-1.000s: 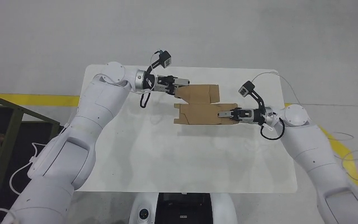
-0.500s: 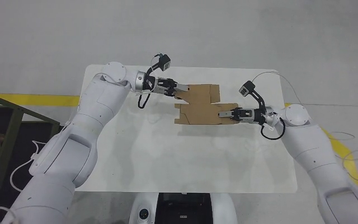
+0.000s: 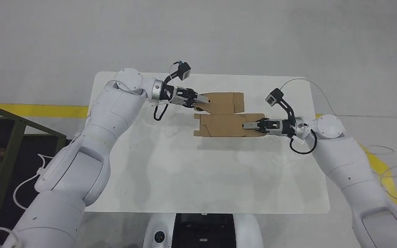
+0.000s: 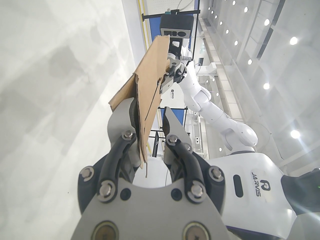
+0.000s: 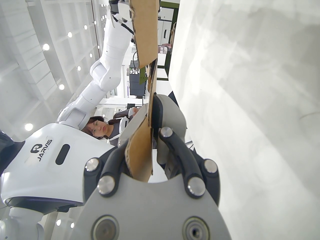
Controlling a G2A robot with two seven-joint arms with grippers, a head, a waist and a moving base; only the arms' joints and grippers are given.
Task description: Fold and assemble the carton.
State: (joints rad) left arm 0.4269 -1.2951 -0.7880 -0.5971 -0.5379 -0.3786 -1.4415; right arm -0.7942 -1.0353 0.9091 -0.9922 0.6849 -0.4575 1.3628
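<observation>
A flat brown cardboard carton (image 3: 223, 118) hangs well above the white table (image 3: 186, 180), spanning the gap between both arms. My left gripper (image 3: 200, 102) is at its far left edge. In the left wrist view the carton (image 4: 150, 76) stands edge-on inside the left gripper (image 4: 147, 111), resting against one finger (image 4: 125, 118) while the other finger stands apart; the gripper is open. My right gripper (image 3: 249, 126) holds the carton's right end. The right wrist view shows that gripper (image 5: 150, 111) shut on the carton (image 5: 145, 13).
The table's near half and left side are bare. A thin white cable (image 3: 298, 80) lies at the back right corner. A yellow floor stripe (image 3: 43, 110) and a dark frame (image 3: 12, 133) lie beyond the left edge.
My left gripper has shifted slightly nearer along the carton's left edge, and its wrist has turned. The right arm and its end of the carton have stayed put.
</observation>
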